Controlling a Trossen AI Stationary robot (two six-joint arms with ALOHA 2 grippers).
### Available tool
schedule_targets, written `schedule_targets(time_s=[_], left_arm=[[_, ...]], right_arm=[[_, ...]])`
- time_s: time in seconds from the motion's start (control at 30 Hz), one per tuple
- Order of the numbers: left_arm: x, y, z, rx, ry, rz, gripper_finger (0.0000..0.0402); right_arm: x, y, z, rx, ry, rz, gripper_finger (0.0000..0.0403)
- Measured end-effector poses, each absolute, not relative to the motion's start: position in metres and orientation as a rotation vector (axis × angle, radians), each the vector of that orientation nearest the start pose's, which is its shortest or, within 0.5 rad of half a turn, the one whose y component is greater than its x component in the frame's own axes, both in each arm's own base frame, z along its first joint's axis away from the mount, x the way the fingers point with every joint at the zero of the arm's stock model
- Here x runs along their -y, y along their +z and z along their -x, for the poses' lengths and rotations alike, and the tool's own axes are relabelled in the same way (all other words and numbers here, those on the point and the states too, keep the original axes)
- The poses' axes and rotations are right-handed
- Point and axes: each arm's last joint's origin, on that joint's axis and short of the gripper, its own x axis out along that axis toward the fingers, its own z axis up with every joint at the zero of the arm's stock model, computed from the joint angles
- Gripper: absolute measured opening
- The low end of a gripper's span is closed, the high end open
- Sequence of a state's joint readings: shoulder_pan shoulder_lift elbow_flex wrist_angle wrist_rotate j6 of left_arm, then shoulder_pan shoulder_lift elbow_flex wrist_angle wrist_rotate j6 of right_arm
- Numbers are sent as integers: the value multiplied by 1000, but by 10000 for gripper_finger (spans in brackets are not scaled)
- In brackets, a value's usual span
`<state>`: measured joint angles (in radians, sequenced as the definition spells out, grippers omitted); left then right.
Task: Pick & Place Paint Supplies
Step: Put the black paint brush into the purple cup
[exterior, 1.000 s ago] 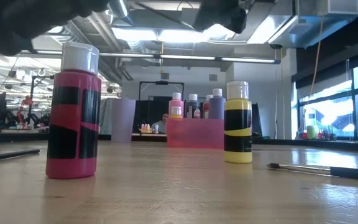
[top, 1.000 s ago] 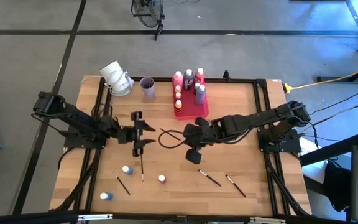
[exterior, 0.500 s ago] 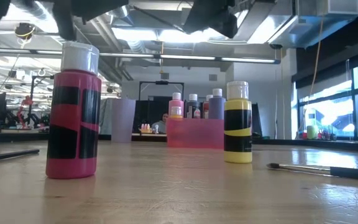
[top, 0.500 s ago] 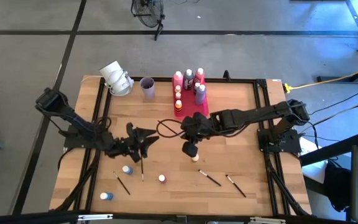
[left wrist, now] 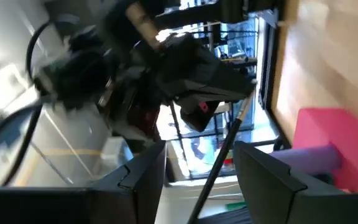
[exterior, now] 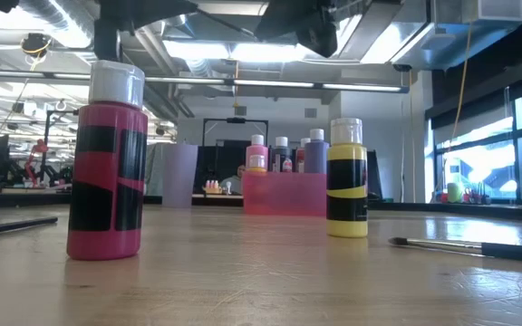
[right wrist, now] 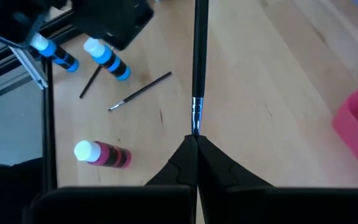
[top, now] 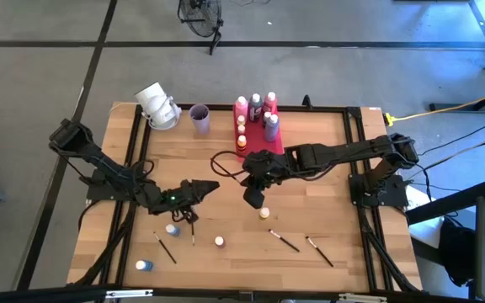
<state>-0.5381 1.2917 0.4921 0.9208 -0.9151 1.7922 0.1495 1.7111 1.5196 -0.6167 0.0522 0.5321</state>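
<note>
Wooden tabletop (top: pixel 329 133): seemingly four loose paintbrushes, four bottles outside tray (top: pixel 269 150).

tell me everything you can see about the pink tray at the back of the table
The pink tray is a pink-red rectangular box that looks like plastic, resting on the wooden table near its far edge, right of the lilac cup. Several light-capped paint bottles stand upright in it, clustered toward the far end, with one orange bottle nearer. In the low view its front wall hides the bottles' lower halves. No end effector touches it.
</note>
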Motion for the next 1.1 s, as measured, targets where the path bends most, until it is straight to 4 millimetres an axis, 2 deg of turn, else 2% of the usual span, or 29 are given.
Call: schedule_targets(time_s=[0.1, 0.23, 0.47, 0.7, 0.93, 1.1], left_arm=[[103, 233, -226, -279, 322, -1787, 184], [95, 233, -229, -312, 335, -1836, 184], [83, 232, -235, -305, 334, -1795, 184], [71, 231, -240, -337, 339, -1830, 184], [64, 216, -250, -407, 309, -1869, 184], [62, 216, -254, -390, 351, -1869, 184]], right_arm=[[-55, 307, -372, -807, -122, -429, 0], [-55, 307, -372, -807, -121, -430, 0], [-55, 307, -372, -812, -112, -448, 0], [-54, 308, -372, -810, -108, -456, 0], [-51, 308, -373, -801, -113, -460, 0], [-48, 308, -373, -801, -120, -461, 0]])
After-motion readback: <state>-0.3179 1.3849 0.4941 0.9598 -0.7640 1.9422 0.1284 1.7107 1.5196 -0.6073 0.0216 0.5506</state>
